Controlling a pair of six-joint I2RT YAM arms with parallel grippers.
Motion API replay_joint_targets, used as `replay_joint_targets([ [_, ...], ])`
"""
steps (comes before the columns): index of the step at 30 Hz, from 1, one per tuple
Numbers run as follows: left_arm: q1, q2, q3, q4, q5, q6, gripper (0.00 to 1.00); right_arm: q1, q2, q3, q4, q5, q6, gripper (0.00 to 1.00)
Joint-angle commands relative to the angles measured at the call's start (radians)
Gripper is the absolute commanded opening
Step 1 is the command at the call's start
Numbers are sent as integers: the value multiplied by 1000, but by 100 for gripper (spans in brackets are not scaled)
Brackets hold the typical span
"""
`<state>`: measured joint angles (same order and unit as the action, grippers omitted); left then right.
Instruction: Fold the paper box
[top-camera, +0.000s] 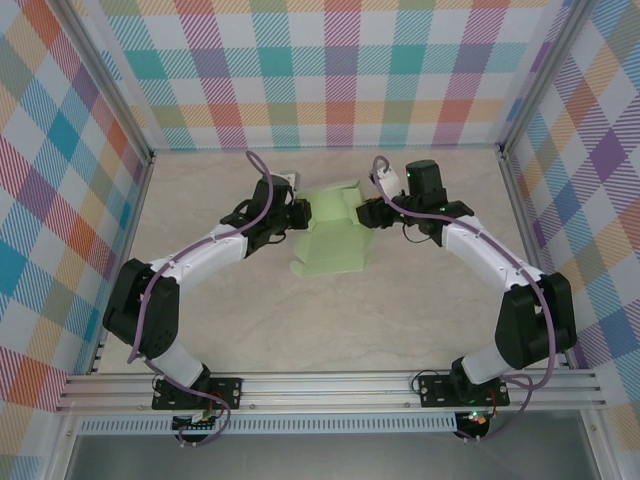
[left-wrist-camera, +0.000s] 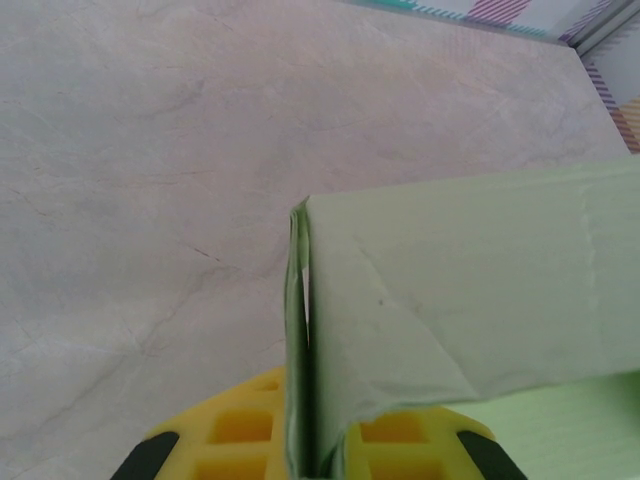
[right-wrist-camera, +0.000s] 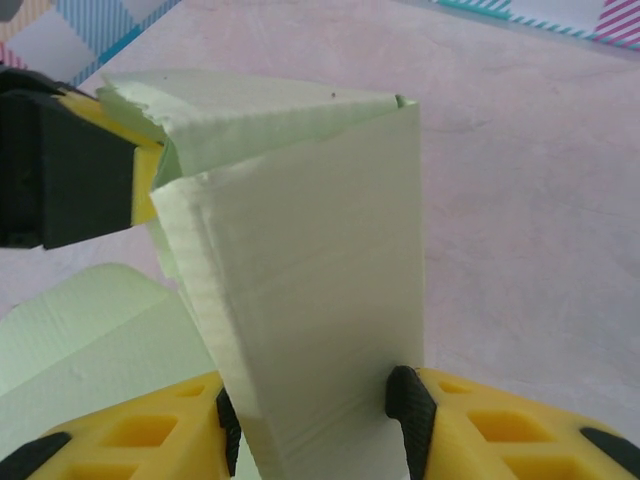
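Yellow moulded fingers (left-wrist-camera: 240, 435) of the left gripper (left-wrist-camera: 315, 455) sit lowest in the left wrist view, clenched on a doubled upright edge of the one pale light-green thin-card paper box (left-wrist-camera: 470, 300), whose raised panel runs off to the right above the beige marbled table (left-wrist-camera: 150, 150). From the right wrist, the right gripper (right-wrist-camera: 315, 425) has its two yellow fingers (right-wrist-camera: 490, 425) with black pads on either side of a tall standing panel of the same card, not yet grasping it. That view also takes in the black-and-yellow tip of the left gripper at the upper left, biting the far top corner of the card, and a flat flap lying low at the left. Only the overhead camera gives the whole count: two white-and-black arms, two grippers and one box, which lies mid-table between the grippers, its far end lifted between them and its near part flat on the surface. It also shows the plaid walls (top-camera: 330, 80) around the table and the aluminium rail (top-camera: 330, 385) carrying both arm bases.
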<state>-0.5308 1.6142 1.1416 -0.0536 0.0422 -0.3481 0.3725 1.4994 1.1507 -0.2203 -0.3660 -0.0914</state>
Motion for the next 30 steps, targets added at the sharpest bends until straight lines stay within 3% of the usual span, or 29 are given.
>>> replay_joint_targets([
  [1,-26,-26,-6,40,10,-27,0,18,25,4,41,92,24,47],
  [10,-66,-30,-15,28,-54,-62,0,80,69,30,54,283,22,44],
  [17,-128,-37,-17,24,-140,-117,0,114,88,14,115,445,67,34],
  [22,-155,-44,-20,23,-157,-158,0,115,103,4,144,467,88,26],
  [24,-156,-57,-29,27,-162,-173,7,113,109,4,144,449,86,22],
  [28,-156,-131,-73,51,-188,-162,45,84,111,-5,145,338,88,15],
  [30,-153,-183,-108,70,-204,-142,57,58,110,-11,144,270,89,11],
])
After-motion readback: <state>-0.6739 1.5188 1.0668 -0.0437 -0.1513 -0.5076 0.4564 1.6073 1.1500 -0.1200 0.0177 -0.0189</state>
